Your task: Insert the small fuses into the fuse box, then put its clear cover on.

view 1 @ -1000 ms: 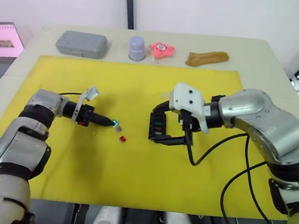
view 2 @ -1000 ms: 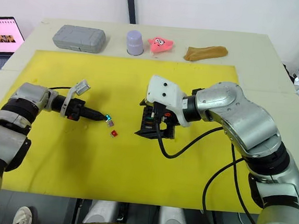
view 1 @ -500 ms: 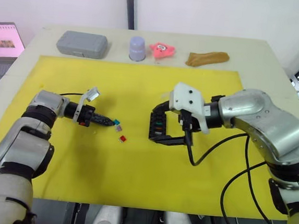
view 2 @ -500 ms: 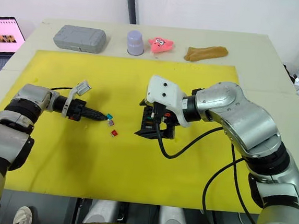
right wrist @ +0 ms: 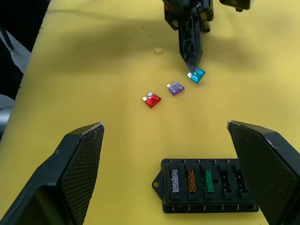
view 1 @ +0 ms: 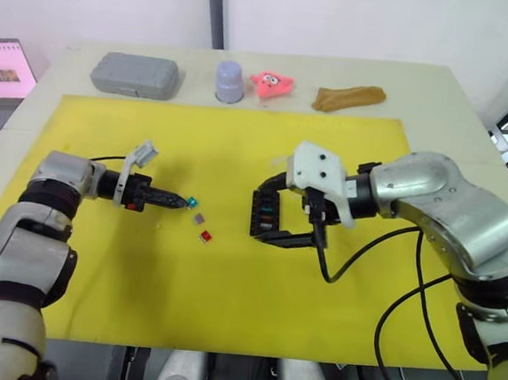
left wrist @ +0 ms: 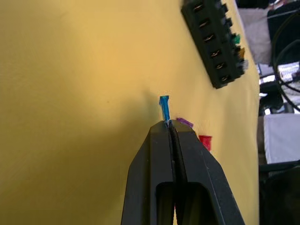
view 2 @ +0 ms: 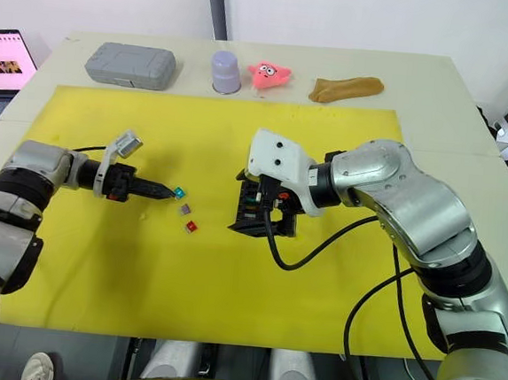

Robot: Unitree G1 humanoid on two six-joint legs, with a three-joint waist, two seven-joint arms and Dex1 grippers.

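My left gripper (view 1: 182, 203) is shut on the blades of a teal fuse (view 1: 192, 201), which sticks out past its fingertips (left wrist: 169, 126) just over the yellow mat (view 1: 225, 312). Two more small fuses lie loose on the mat close by: a greyish-purple one (view 1: 198, 218) and a red one (view 1: 205, 235). The black fuse box (right wrist: 206, 185) holds grey, amber and green fuses in its slots. My right gripper (view 1: 258, 214) stands wide open with the box (view 1: 268, 216) between its fingers, apart from both. The clear cover is out of view.
Along the table's far edge stand a grey rounded case (view 1: 135, 74), a lavender cup (view 1: 230, 80), a pink toy (view 1: 272, 83) and a brown lump (view 1: 349, 97). A laptop (view 1: 2, 70) sits off the table's left side.
My left gripper has lifted a little with the teal fuse, still close to the two loose fuses. The right arm and fuse box have stayed put.
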